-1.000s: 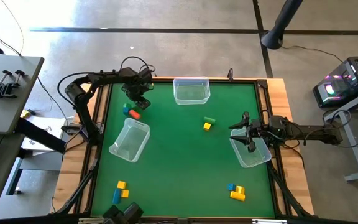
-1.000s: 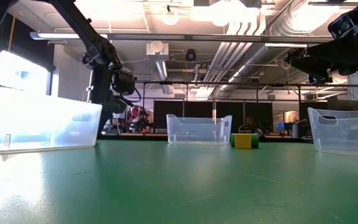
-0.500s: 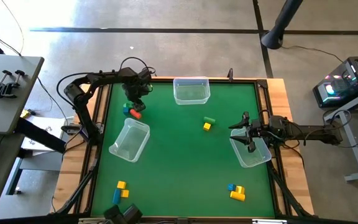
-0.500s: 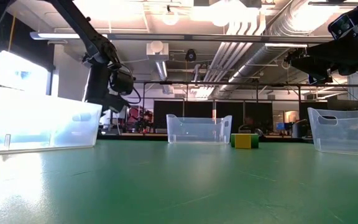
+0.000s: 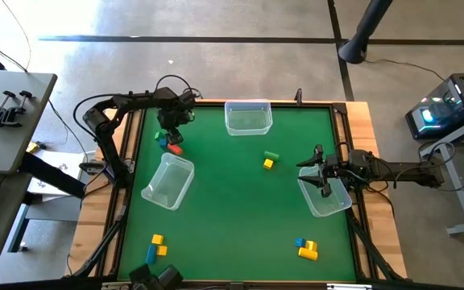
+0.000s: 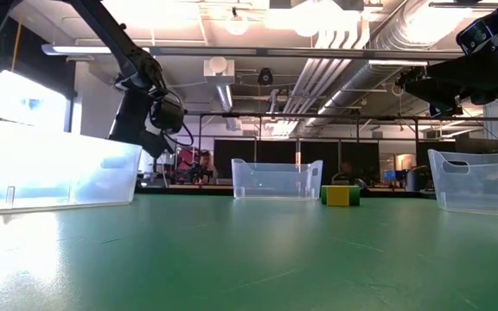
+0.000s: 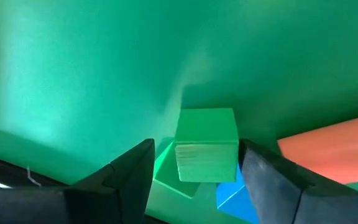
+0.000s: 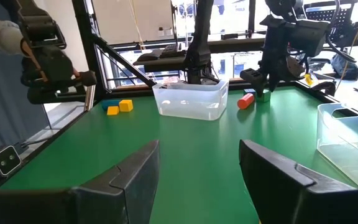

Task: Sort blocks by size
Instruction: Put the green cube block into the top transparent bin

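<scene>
Left gripper [image 7: 194, 163] now astride small green cube [image 7: 206, 144]

3 clear plastic bins sit on the green bench [image 5: 232, 209]: the far bin [image 5: 248, 117] by the back edge; the left bin [image 5: 168, 180] lying askew; the right bin [image 5: 325, 193] near the right edge; a grey side table [image 5: 10, 121] stands beyond the left side.

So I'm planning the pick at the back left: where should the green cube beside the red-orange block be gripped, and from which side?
Grip the green cube across its two flat side faces, coming straight down from above. The left end effector already straddles it with fingers open. The red-orange block and a blue block crowd it, so a sideways approach looks blocked.
</scene>
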Tool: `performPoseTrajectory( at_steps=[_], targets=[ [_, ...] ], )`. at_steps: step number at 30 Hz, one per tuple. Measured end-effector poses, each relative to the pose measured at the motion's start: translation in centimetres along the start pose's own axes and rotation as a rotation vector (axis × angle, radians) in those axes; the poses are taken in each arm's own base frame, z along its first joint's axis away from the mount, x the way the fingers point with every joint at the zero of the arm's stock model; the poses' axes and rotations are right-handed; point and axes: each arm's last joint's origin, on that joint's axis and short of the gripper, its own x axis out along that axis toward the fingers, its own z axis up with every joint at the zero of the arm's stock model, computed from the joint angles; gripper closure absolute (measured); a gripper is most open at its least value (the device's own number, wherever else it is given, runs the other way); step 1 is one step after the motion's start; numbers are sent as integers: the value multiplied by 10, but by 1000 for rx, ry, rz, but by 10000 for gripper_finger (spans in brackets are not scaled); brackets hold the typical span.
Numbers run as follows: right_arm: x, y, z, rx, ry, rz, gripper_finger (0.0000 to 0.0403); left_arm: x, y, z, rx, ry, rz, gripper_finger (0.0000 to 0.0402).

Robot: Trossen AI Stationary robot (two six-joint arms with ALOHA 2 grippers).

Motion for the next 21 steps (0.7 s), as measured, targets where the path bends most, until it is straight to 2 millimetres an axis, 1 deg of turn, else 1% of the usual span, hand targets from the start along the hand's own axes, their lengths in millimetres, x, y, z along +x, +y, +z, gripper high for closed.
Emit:
performPoseTrajectory(
  at_steps=[7,12,16,21],
  targets=[
    [0,0,0,0,0,0,188,0,0,0,-9,2,-3,215],
    [0,0,0,0,0,0,188,9,-1,3,0,38,-19,237],
    [0,0,0,0,0,0,188,16,-1,6,7,68,-19,263],
    [0,0,0,0,0,0,188,15,0,7,22,89,46,301]
  ],
)
